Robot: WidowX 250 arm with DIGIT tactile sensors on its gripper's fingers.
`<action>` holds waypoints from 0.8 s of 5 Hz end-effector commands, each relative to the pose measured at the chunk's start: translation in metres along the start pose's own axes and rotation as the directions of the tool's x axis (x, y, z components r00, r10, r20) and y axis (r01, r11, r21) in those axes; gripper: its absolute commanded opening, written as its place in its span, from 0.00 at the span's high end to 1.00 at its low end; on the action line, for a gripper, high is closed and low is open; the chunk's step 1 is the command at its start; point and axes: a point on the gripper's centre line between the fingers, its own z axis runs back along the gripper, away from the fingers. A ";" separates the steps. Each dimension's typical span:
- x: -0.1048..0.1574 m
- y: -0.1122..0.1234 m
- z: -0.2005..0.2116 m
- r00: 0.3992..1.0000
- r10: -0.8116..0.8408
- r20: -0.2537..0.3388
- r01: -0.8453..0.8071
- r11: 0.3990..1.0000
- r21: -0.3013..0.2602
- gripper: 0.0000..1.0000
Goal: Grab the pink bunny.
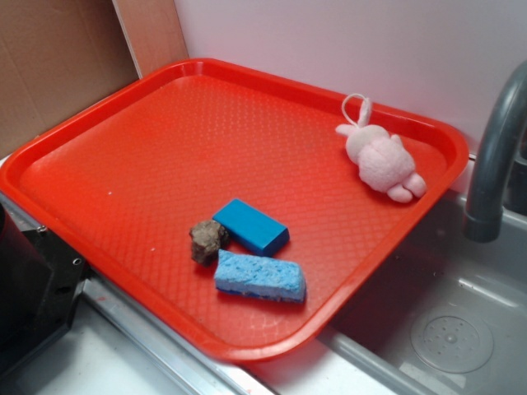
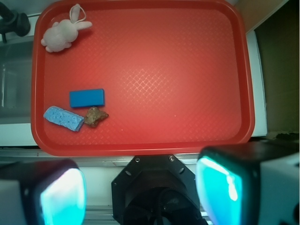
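Exterior view: red tray (image 1: 123, 156) fills most of the frame, overhanging a grey sink (image 1: 453, 329) with a dark faucet (image 1: 494, 156) beside it. Tool (image 2: 140, 192) hangs released off the tray's near edge, fingers (image 2: 63, 194) spread, holding nothing. Pink bunny (image 1: 380, 156) lies in the tray corner nearest the faucet, well apart from the light blue sponge (image 1: 259, 276), blue block (image 1: 251, 226) and brown lump (image 1: 207, 239) clustered near the tray's sink-side rim.

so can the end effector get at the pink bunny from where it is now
Probably yes. The pink bunny lies alone in a far corner of the red tray, apart from the sponge, blue block and brown lump. The open end effector sits off the tray, nothing between.
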 end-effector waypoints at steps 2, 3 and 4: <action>0.031 -0.024 -0.054 0.995 0.049 -0.091 -0.034 0.987 0.157 0.00; 0.053 -0.058 -0.059 0.947 0.280 0.154 -0.292 0.955 0.057 0.00; 0.069 -0.066 -0.066 0.825 0.541 0.164 -0.519 0.840 -0.157 0.00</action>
